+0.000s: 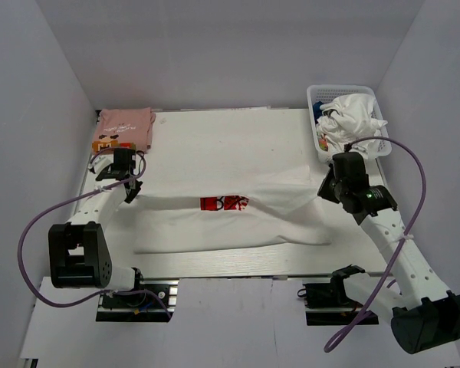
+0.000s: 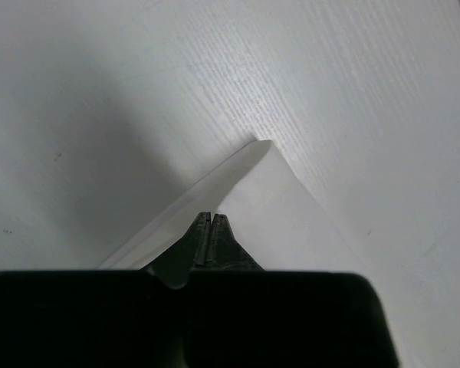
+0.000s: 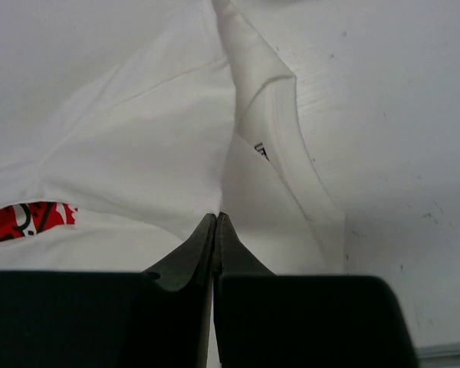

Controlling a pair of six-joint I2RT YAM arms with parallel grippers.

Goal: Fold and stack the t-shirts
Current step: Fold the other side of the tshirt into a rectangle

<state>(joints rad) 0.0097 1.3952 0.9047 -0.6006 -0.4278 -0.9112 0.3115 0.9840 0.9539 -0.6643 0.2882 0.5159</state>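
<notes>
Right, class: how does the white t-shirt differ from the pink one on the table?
The white t-shirt lies long across the table, half folded; the pink t-shirt is a compact folded rectangle. The left gripper and right gripper pinch the white t-shirt's ends; nothing touches the pink t-shirt. The white t-shirt bears a red print, the pink t-shirt an orange-brown print. Both are printed tees on the table.
</notes>
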